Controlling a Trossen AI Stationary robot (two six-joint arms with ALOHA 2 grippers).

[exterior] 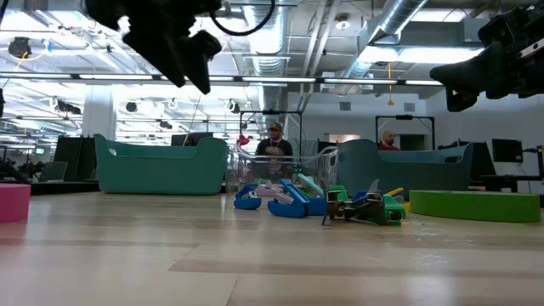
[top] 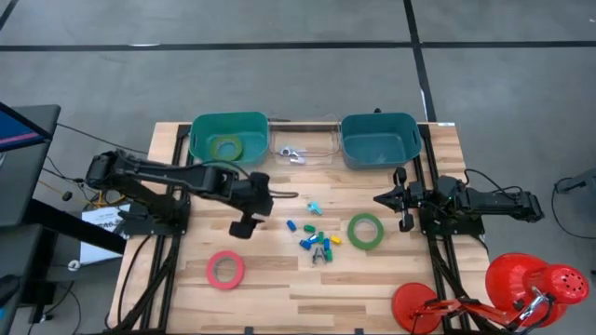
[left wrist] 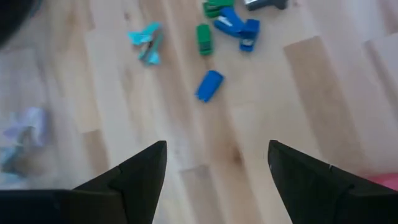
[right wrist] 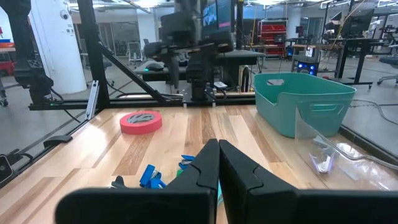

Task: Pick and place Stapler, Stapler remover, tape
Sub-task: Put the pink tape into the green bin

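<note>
left end effector [top: 244, 220]: partly open, empty, centre-left over bare wooden table [top: 279, 288] | right end effector [top: 403, 198]: closed, empty, right edge | pinkish-red flat tape ring [top: 225, 269]: lower left, clear surroundings

Even, bright light is cast from overhead; long ceiling strip lights [exterior: 255, 78] are seen glaring white in the low view. Only soft, short shadows are thrown on the wooden table [top: 279, 288] in the high view. In the left wrist view the whole picture is softened by blur, most strongly at its edges. In the low view the near tabletop is out of focus and the dark arms are reduced to silhouettes against the lit room.
</note>
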